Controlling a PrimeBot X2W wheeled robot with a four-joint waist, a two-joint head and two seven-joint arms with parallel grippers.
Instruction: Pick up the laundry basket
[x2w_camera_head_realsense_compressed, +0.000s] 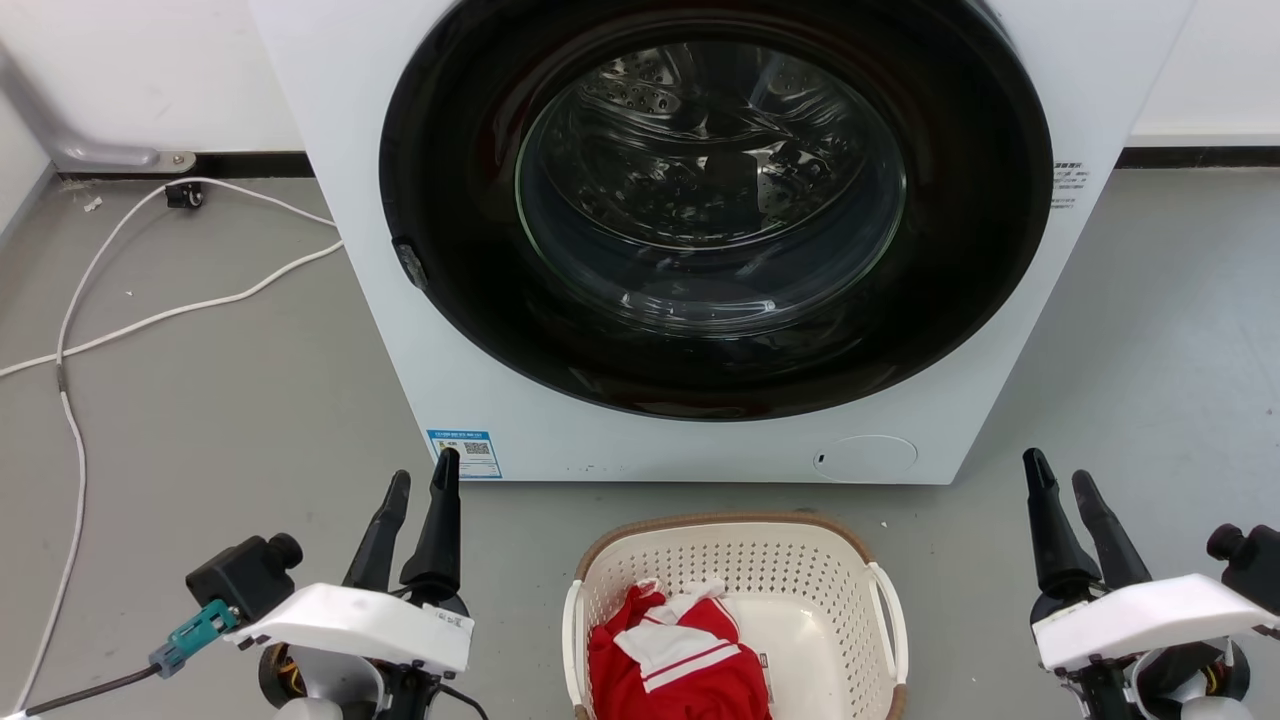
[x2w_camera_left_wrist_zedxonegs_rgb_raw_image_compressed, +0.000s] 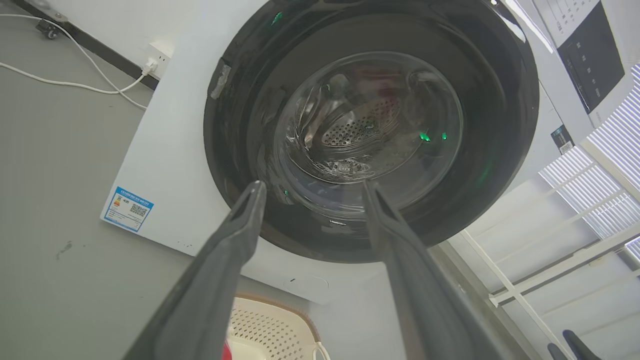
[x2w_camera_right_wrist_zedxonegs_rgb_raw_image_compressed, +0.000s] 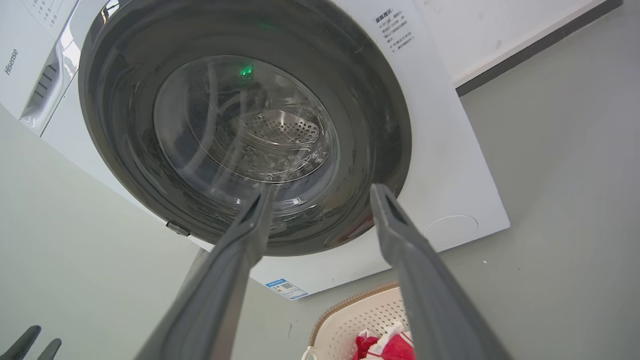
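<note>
Laundry basket (x2w_camera_head_realsense_compressed: 730, 560) lies midway between the left gripper (x2w_camera_head_realsense_compressed: 424, 470) and the right gripper (x2w_camera_head_realsense_compressed: 1058, 471), equally near; both stand spread and empty.

**Gloss on the machine, matt on the rest**

The washing machine (x2w_camera_head_realsense_compressed: 480, 420) has a smooth white casing with a slight sheen. Its door ring (x2w_camera_head_realsense_compressed: 460, 150) is glossy black, set around a clear glass porthole (x2w_camera_head_realsense_compressed: 710, 190) that catches reflections. Behind it, the drum (x2w_camera_right_wrist_zedxonegs_rgb_raw_image_compressed: 280, 132) is bright perforated metal. The laundry basket (x2w_camera_head_realsense_compressed: 740, 560) is matt cream plastic with punched holes and a brown woven-look rim (x2w_camera_head_realsense_compressed: 720, 521). The garment (x2w_camera_head_realsense_compressed: 680, 660) in it is soft red and white cloth. The floor (x2w_camera_head_realsense_compressed: 220, 400) is smooth, dull grey. The fingers of the left pincer (x2w_camera_head_realsense_compressed: 424, 467) and the right pincer (x2w_camera_head_realsense_compressed: 1058, 469) are dark and matt.
</note>
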